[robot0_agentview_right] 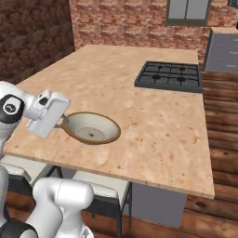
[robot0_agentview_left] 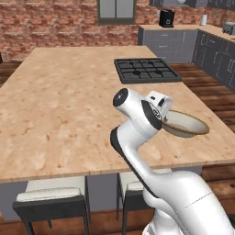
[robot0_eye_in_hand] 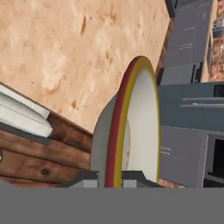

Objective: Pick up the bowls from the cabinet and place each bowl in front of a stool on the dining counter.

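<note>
1 cream bowl (robot0_agentview_right: 91,128) rim btwn jaws (robot0_eye_in_hand: 113,178), jaws clamped on it, held over dining counter (robot0_agentview_right: 153,116) edge

Loads of open counter (robot0_agentview_left: 69,105) to the left and ahead, honestly. Only real obstacle is the black cooktop (robot0_agentview_left: 146,69) set in the far right side.

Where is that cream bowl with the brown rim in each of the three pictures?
Left base view: cream bowl at right of centre, beside the arm's hand, over the dining counter.
Right base view: bowl left of centre, near the counter's front edge.
Hand view: bowl edge-on, centre.
Shared landmark: black cooktop.
</note>
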You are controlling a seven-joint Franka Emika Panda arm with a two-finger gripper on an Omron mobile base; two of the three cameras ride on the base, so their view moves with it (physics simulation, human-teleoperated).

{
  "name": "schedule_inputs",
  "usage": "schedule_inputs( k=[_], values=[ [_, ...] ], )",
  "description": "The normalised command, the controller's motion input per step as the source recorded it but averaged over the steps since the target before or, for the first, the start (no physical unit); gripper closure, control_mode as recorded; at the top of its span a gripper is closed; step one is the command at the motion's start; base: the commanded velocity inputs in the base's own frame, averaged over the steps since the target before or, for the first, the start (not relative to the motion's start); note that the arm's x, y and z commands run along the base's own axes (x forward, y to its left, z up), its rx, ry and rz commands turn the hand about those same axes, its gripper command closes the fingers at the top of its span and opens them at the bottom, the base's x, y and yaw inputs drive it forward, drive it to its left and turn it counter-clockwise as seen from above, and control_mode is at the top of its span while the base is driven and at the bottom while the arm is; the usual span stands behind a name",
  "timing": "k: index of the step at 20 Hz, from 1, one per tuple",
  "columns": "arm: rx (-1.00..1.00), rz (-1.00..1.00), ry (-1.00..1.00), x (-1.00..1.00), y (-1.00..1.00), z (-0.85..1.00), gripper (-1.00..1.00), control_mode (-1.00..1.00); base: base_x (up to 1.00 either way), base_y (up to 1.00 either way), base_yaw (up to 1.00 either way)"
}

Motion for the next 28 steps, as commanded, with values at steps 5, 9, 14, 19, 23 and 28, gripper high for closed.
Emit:
schedule_inputs(
  k=[5,9,14,19,23,28],
  values=[
    [0.06,-0.04,-0.02,0.42,0.02,-0.35,1.0,-1.0,0.0,0.0,0.0],
    [0.12,0.0,-0.01,0.17,0.0,-0.03,1.0,-1.0,0.0,0.0,0.0],
    [0.02,0.0,0.0,0.17,0.0,-0.3,1.0,-1.0,0.0,0.0,0.0],
    [-0.03,0.0,0.0,0.17,0.0,-0.61,1.0,-1.0,0.0,0.0,0.0],
    [-0.06,0.0,-0.02,0.16,0.0,-0.64,1.0,-1.0,0.0,0.0,0.0],
    [-0.01,0.0,-0.05,0.18,0.0,-0.41,1.0,-1.0,0.0,0.0,0.0]
  ],
)
